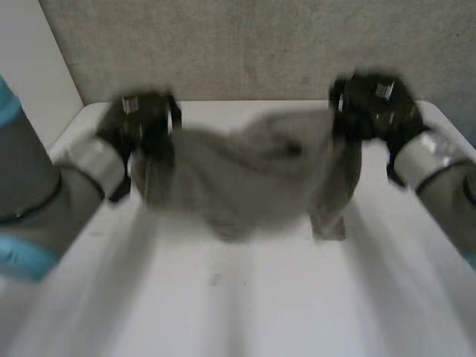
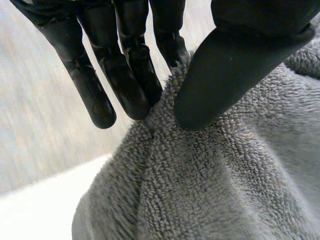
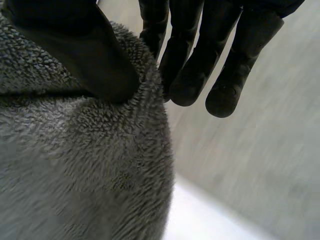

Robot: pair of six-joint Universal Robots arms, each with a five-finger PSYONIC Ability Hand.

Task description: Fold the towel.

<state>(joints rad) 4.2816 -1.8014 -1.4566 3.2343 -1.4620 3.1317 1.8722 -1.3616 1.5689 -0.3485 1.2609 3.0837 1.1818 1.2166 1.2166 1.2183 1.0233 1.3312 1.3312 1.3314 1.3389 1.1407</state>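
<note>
A grey fleecy towel (image 1: pixel 245 175) hangs in the air over the far half of the white table (image 1: pixel 245 297), stretched between both hands and sagging in the middle. My left hand (image 1: pixel 141 123) holds its left end; in the left wrist view the thumb (image 2: pixel 225 75) pinches the towel (image 2: pixel 225 180) against the fingers (image 2: pixel 125 75). My right hand (image 1: pixel 372 104) holds the right end, thumb (image 3: pixel 95 60) pressing the towel (image 3: pixel 75 170) against the fingers (image 3: pixel 190 60). A loose corner (image 1: pixel 331 201) dangles below the right hand.
A grey wall (image 1: pixel 245 44) rises just behind the table's far edge. A pale panel (image 1: pixel 33 59) stands at the far left. Both grey forearms reach in from the table's sides.
</note>
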